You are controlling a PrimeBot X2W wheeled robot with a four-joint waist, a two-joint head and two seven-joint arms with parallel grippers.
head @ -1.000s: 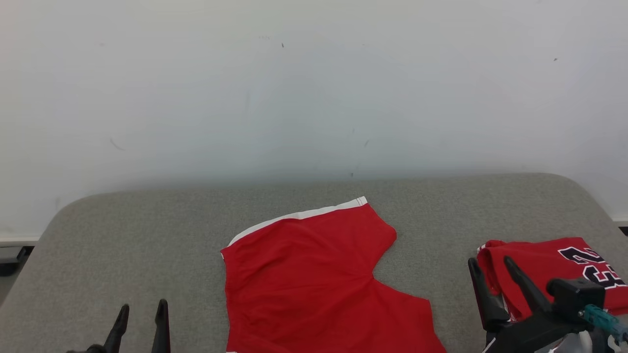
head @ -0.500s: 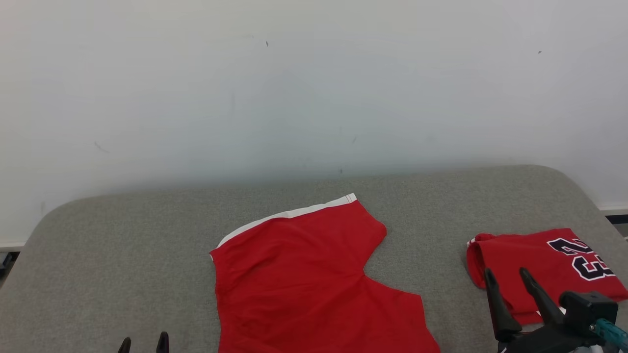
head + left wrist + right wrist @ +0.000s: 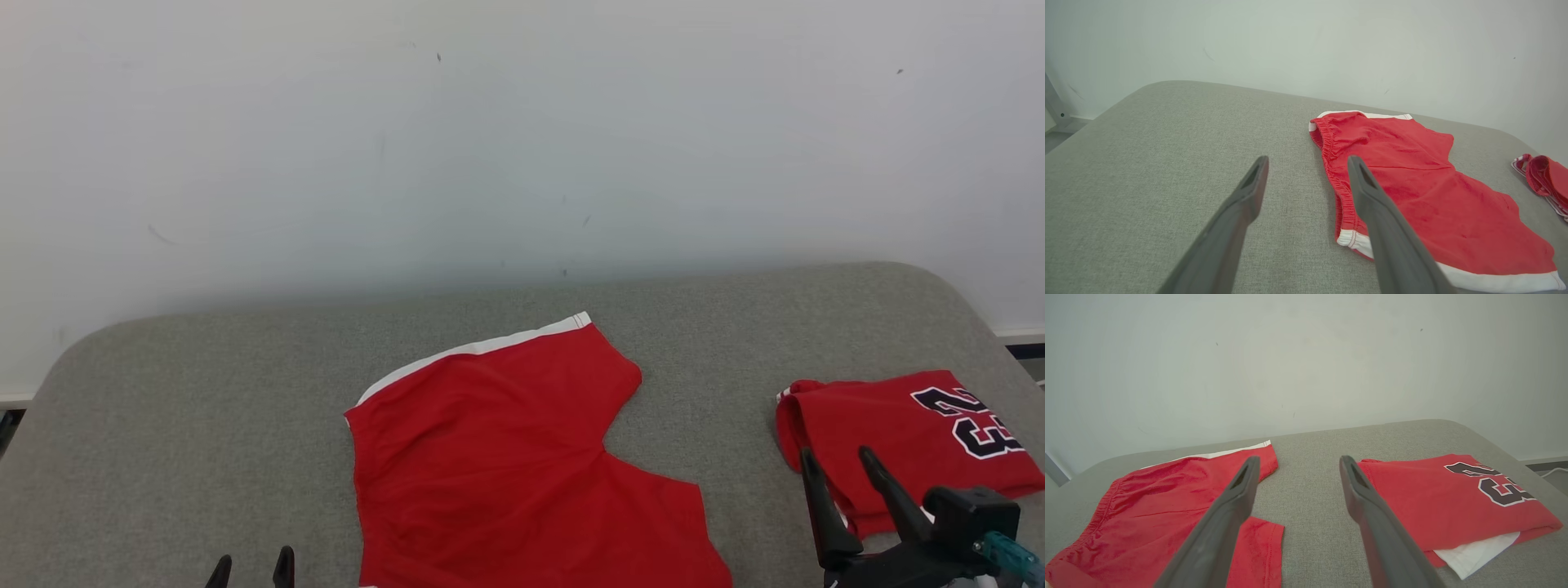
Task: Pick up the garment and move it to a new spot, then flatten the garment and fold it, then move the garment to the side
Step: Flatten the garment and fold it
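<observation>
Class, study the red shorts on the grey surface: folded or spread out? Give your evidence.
Spread out. The red shorts lie flat on the grey surface, both legs apart, waistband stretched full length.

You're seeing the shorts (image 3: 506,465) lying spread on the padded table (image 3: 204,408), ahead and to the right of the left gripper (image 3: 253,557) and to the left of the right gripper (image 3: 835,453). The folded jersey (image 3: 906,425) is lying ahead and right of the right gripper, apart from the shorts. The wall (image 3: 522,147) is standing beyond both.
</observation>
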